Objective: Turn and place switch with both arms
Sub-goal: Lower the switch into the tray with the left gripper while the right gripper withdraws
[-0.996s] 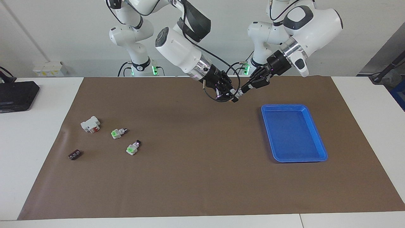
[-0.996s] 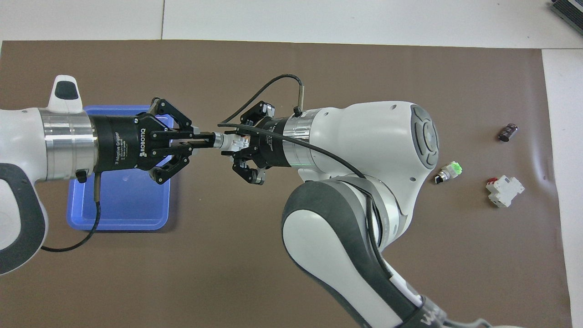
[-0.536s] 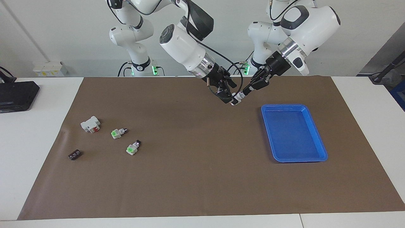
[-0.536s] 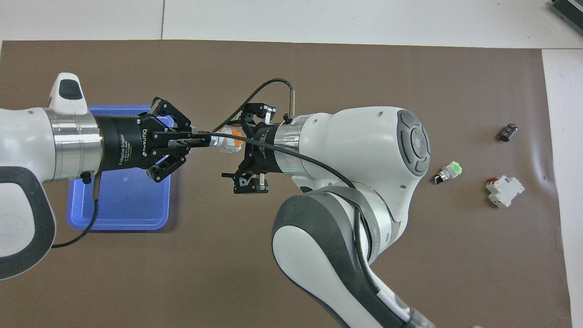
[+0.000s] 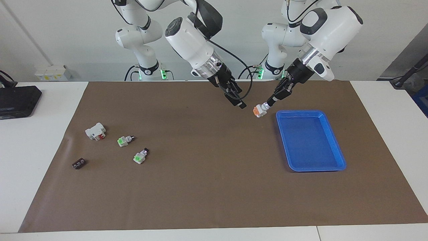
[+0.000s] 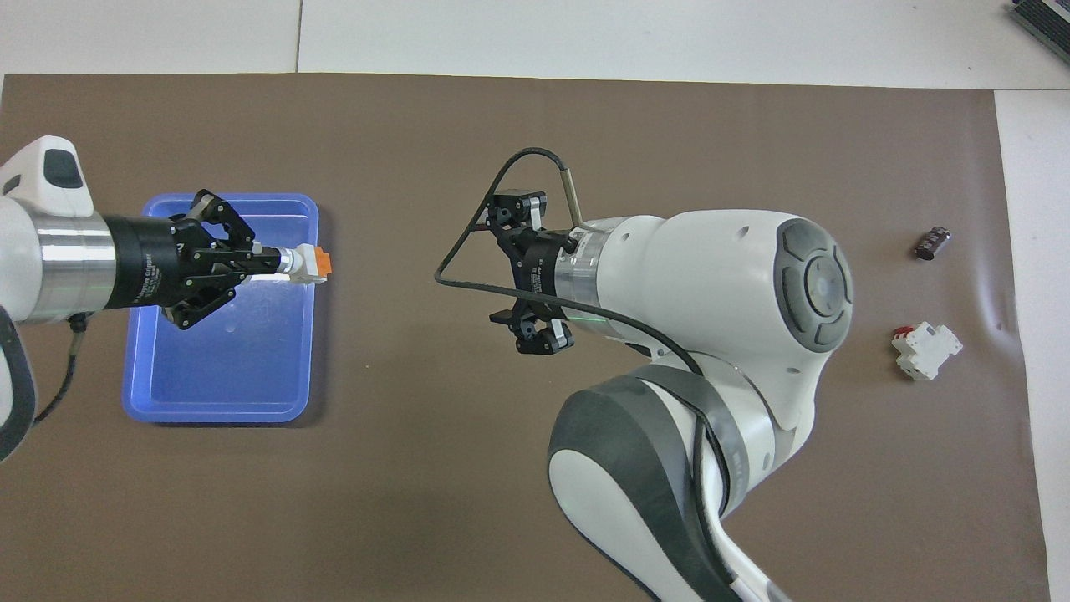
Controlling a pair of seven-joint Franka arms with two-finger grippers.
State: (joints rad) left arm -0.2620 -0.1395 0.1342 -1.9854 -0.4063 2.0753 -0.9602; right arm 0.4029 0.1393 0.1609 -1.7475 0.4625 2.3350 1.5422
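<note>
My left gripper (image 5: 270, 101) is shut on the dark tip end of the switch (image 5: 259, 110), a small white-grey piece whose orange part points away from the fingers. It holds the switch in the air, over the mat at the blue tray's (image 5: 309, 144) edge. In the overhead view the left gripper (image 6: 272, 262) and the switch (image 6: 311, 263) lie over the tray's (image 6: 226, 376) corner. My right gripper (image 5: 236, 97) is open and empty over the middle of the mat, apart from the switch; it also shows in the overhead view (image 6: 520, 272).
Toward the right arm's end of the brown mat lie two green-part switches (image 5: 124, 140) (image 5: 140, 156), a white block with red (image 5: 95, 131) (image 6: 926, 349) and a small dark part (image 5: 79, 163) (image 6: 932, 242). A black device (image 5: 16, 100) sits off the mat.
The right gripper has let go of the switch and drawn back. The left gripper has carried the switch toward the blue tray and lower.
</note>
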